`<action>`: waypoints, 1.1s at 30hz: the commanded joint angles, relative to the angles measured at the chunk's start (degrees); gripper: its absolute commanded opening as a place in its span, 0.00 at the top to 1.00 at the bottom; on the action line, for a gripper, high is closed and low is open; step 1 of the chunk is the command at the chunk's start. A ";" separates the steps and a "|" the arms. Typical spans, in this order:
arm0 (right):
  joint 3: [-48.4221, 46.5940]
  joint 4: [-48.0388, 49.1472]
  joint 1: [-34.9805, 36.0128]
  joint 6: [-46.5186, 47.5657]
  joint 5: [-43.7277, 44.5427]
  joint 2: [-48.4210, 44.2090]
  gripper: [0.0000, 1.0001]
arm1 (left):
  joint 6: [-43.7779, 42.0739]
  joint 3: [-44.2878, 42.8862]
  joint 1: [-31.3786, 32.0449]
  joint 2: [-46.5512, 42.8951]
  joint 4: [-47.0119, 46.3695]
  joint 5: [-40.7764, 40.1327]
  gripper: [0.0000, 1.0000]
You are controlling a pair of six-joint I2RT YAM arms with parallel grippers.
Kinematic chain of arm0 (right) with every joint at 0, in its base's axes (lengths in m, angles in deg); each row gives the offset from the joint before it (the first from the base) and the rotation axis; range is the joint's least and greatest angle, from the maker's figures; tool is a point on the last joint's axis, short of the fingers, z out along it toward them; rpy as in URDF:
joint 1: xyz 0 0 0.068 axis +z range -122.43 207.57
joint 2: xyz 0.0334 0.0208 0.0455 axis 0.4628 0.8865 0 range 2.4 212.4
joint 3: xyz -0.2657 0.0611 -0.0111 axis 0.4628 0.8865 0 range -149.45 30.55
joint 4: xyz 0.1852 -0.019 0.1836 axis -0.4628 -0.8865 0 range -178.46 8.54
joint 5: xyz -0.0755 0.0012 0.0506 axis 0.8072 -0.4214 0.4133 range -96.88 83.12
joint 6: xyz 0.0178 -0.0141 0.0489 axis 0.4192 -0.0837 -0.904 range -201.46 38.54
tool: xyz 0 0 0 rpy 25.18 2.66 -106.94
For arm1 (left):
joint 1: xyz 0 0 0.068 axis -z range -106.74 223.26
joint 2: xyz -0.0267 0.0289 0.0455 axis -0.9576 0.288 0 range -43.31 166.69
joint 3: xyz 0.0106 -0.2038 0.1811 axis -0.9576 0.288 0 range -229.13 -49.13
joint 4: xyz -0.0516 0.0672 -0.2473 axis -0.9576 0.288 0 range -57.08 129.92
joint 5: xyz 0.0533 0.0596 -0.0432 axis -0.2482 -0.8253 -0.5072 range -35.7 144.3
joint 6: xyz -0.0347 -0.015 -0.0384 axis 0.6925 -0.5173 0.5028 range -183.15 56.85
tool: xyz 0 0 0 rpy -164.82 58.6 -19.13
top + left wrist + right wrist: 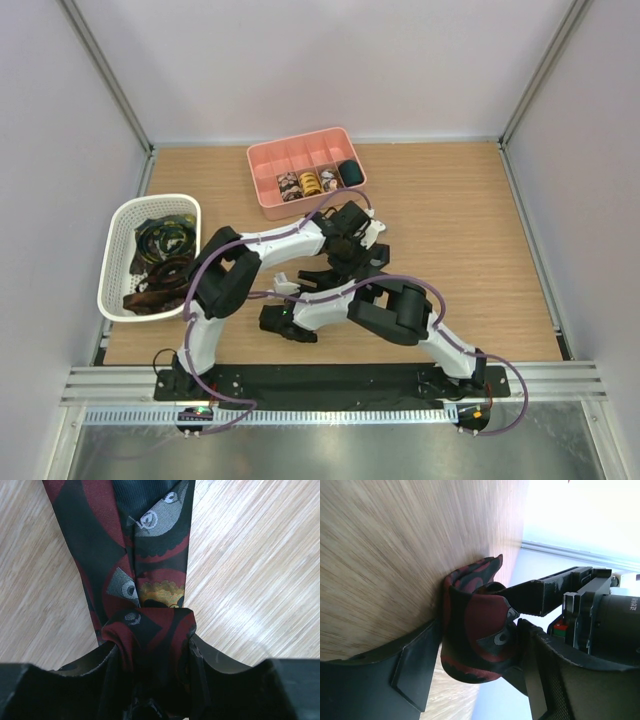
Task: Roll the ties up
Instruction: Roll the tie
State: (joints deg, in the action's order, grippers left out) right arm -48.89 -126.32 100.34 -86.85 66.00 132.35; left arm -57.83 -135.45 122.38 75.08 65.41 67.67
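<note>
A dark tie (135,555) with red shapes and grey and yellow prints lies flat on the wooden table and runs away from my left gripper. Its near end is rolled into a coil (150,630), and my left gripper (150,647) is shut on that coil from both sides. In the right wrist view the same coil (480,630) sits on edge against the table, and my right gripper (479,630) is closing on it, one finger (415,670) at each side. A left finger (545,592) reaches into the coil from the right. In the top view both arms meet mid-table and hide the tie.
A pink divided tray (290,143) stands at the back, with several rolled ties (310,181) in its front compartments. A white mesh basket (150,198) at the left holds a heap of loose ties (160,260). Enclosure walls stand on three sides.
</note>
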 commanded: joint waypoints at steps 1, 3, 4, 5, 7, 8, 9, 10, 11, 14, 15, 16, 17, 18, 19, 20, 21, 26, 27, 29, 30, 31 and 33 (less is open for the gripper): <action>2.18 -0.05 -3.78 -4.45 -9.42 7.07 0.30 | 0.13 1.86 0.62 3.34 11.89 0.61 0.78; 2.27 -0.75 -3.95 -4.72 -9.34 7.33 0.35 | 0.04 1.51 0.62 3.60 12.95 0.61 0.78; 2.27 -0.84 -3.95 -5.15 -9.42 7.25 0.41 | -0.05 1.25 0.71 3.78 13.30 0.70 0.77; 2.45 -0.93 -3.95 -5.42 -9.42 7.16 0.45 | -0.14 1.07 0.62 3.87 13.56 0.44 0.78; 2.36 -1.28 -3.87 -6.12 -9.08 6.81 0.59 | -0.14 0.90 0.62 4.04 14.18 0.17 0.77; 2.36 -1.28 -3.95 -6.21 -8.81 6.72 0.63 | -0.22 0.89 0.71 4.13 14.44 0.08 0.77; 2.27 -1.28 -3.95 -6.21 -8.72 6.81 0.65 | -0.22 0.81 0.62 4.22 14.44 0.17 0.78; 2.27 -1.37 -3.87 -6.21 -8.46 6.89 0.67 | -0.22 0.72 0.71 4.39 14.44 0.17 0.77; 2.01 -1.37 -3.87 -6.21 -8.46 6.90 0.70 | -0.22 0.63 0.71 4.40 14.44 0.00 0.77; 1.92 -1.37 -3.87 -6.04 -8.81 6.72 0.77 | -0.31 0.54 0.71 4.13 14.53 -0.01 0.76; 2.01 -1.11 -3.78 -5.95 -9.07 6.37 0.81 | -0.40 0.46 0.71 4.04 14.53 -0.09 0.76; 2.09 -0.93 -3.69 -5.78 -9.16 6.02 0.83 | -0.40 0.28 0.62 3.96 14.53 -0.27 0.74; 2.18 -0.84 -3.60 -5.77 -9.34 5.76 0.86 | -0.40 0.19 0.71 3.96 14.79 -0.36 0.73; 2.18 -0.58 -3.52 -5.51 -9.51 5.32 0.90 | -0.49 0.10 0.71 3.87 14.71 -0.53 0.71; 2.36 -0.32 -3.08 -5.34 -9.60 4.97 0.90 | -0.58 0.02 0.62 3.87 14.79 -0.45 0.70; 2.27 -0.23 -2.90 -5.16 -9.69 4.70 0.92 | -0.58 0.02 0.71 3.95 14.71 -0.53 0.69; 2.18 -0.05 -2.64 -5.16 -9.86 4.18 0.93 | -0.49 -0.25 0.62 3.87 14.62 -0.53 0.67; 1.31 -0.49 -2.29 -5.07 -10.30 3.64 0.93 | -0.84 -0.95 0.71 4.31 14.79 -0.18 0.68; 1.30 -0.58 -2.28 -4.98 -10.22 3.73 0.82 | -0.93 -1.13 0.71 4.48 14.97 -0.09 0.69; 1.39 -0.58 -2.28 -4.81 -9.69 3.73 0.70 | -0.93 -1.48 0.62 4.66 15.58 -0.36 0.71; 1.48 -0.49 -2.20 -4.72 -9.69 3.82 0.66 | -0.93 -1.65 0.62 5.01 15.67 -0.44 0.71; 1.57 -0.23 -2.28 -4.63 -9.34 3.73 0.66 | -1.01 -1.65 0.62 5.10 16.02 -0.53 0.72; 1.92 -0.05 -2.28 -4.37 -9.34 3.91 0.61 | -1.10 -2.09 0.71 5.19 16.99 -0.27 0.73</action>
State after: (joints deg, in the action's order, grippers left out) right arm -49.04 -127.83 99.55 -88.83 67.44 135.04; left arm -58.02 -138.84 123.02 77.40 68.03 66.93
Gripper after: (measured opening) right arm 0.387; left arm 0.441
